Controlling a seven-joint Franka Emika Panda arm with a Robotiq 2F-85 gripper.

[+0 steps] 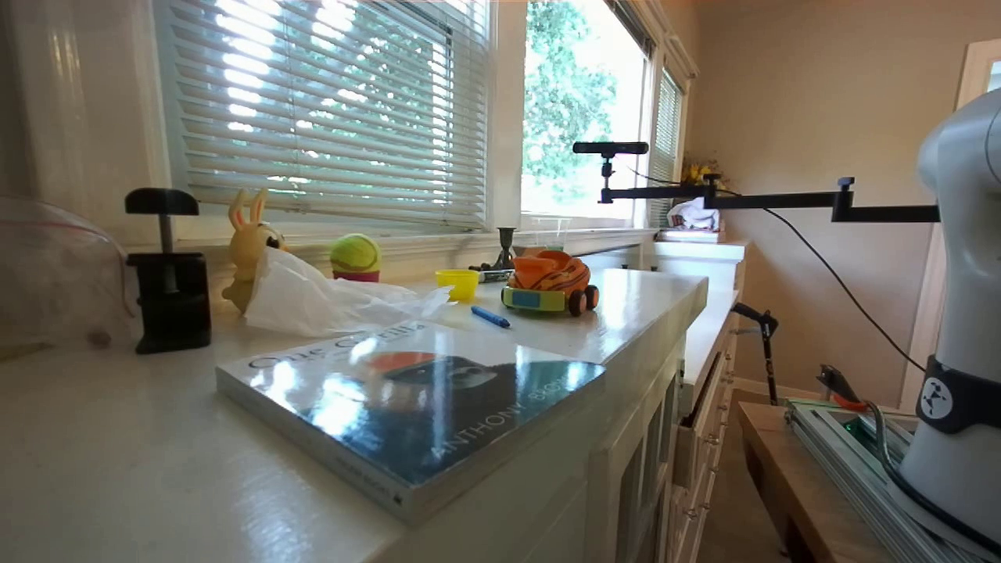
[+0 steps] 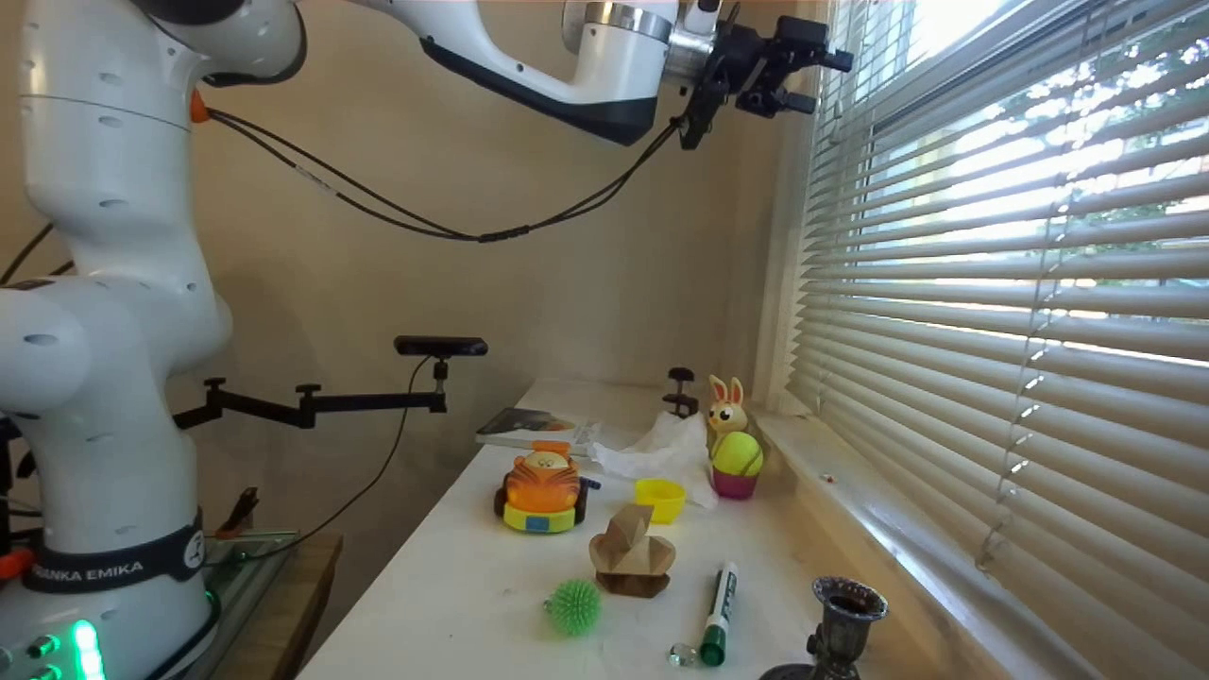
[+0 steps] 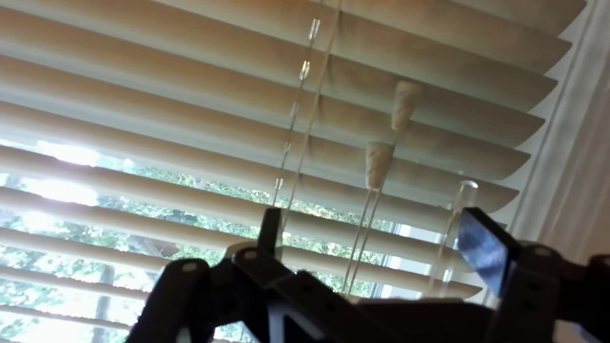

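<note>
Lowered cream slatted blind (image 3: 228,162), partly open, two tapered cord tassels (image 3: 379,164), apparently a clear rod (image 3: 455,214) alongside

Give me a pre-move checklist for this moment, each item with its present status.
1. Hand open and unloaded: ok; its fingers stand wide apart, nothing clamped.
2. Blind wand clear of the fingers: cannot tell; it lines up beside one finger in the wrist view, depth unclear.
3. Both pull-cord tassels unobscured: ok; they show in the wrist view.
4. Hand clear of orange toy car and bunny figure: ok; it hangs well above them.
5. Hand visible in every view: not ok; an exterior view leaves it out.
</note>
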